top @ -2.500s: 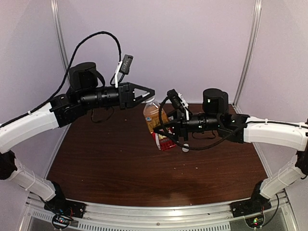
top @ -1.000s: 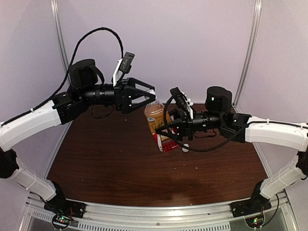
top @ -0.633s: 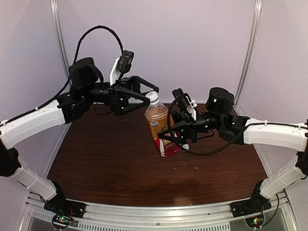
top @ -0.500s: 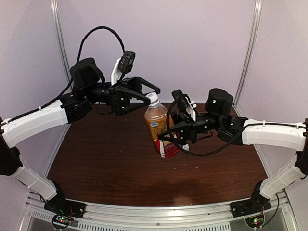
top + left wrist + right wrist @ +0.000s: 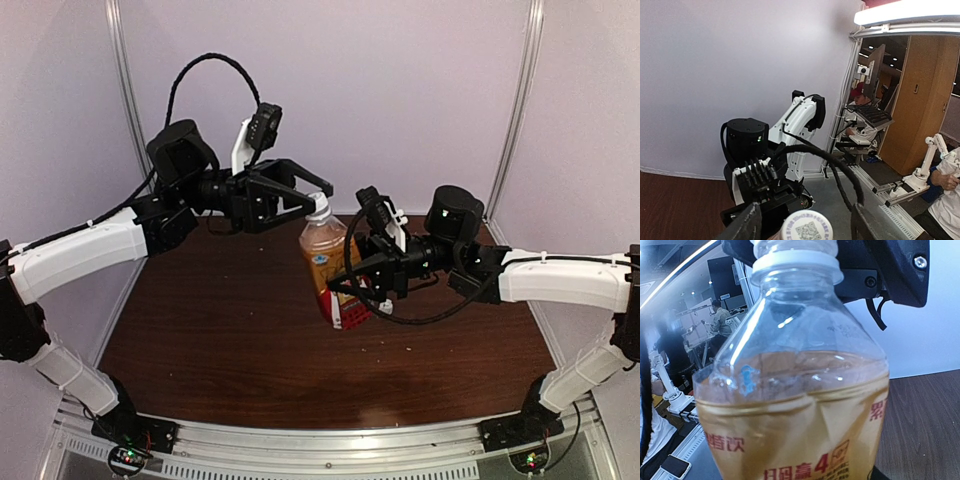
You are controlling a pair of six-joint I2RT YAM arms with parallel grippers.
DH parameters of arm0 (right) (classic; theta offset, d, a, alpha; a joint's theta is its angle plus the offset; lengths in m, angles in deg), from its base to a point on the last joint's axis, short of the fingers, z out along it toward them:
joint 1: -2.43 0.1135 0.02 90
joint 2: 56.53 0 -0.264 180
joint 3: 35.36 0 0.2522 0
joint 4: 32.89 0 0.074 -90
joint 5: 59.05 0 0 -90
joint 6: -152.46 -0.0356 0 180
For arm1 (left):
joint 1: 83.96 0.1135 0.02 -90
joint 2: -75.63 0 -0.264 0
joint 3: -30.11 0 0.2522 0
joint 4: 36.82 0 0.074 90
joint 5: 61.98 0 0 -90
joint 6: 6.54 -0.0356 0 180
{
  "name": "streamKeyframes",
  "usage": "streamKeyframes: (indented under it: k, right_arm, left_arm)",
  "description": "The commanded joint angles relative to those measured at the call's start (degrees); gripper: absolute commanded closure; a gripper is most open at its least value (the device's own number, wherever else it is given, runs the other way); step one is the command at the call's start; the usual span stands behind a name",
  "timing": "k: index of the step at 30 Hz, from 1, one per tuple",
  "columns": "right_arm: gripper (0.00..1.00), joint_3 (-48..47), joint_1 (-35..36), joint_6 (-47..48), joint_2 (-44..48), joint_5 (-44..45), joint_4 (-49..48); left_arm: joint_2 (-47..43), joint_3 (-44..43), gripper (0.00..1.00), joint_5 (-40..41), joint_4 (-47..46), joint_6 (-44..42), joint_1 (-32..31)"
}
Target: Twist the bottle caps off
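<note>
The amber-brown bottle (image 5: 326, 262) with a red and white label stands tilted above the table, held low on its body by my right gripper (image 5: 342, 287), which is shut on it. Its white cap (image 5: 318, 206) is on the neck. My left gripper (image 5: 312, 200) is open, its two fingers on either side of the cap with a gap on each side. In the left wrist view the cap (image 5: 808, 228) sits between the fingers (image 5: 748, 224). In the right wrist view the bottle (image 5: 800, 405) fills the frame and its cap (image 5: 796, 261) is at the top.
The dark brown table (image 5: 230, 340) is enclosed by pale walls with metal posts (image 5: 128, 110). A small white object (image 5: 385, 307) lies on the table just right of the bottle's base. The right arm's cable (image 5: 420, 318) hangs in a loop under its wrist.
My right gripper has lifted the amber bottle and brought it more upright. My left gripper has opened and turned round the cap.
</note>
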Motion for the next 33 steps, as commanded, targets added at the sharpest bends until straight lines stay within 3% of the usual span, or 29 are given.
streamKeyframes:
  k: [1,8,33]
  right_arm:
    - [0.58,0.0,-0.2,-0.4,-0.4,-0.7,-1.7]
    - [0.58,-0.2,-0.2,0.0,0.0,-0.2,-0.8]
    - [0.58,-0.3,-0.8,1.1,0.3,0.6,1.2]
  left_arm:
    - [0.3,-0.2,0.42,-1.2,-4.3,1.1,0.3]
    - [0.6,0.3,0.50,-1.5,-5.5,1.9,0.3]
    - [1.2,2.1,0.58,-2.3,-7.4,2.6,0.3]
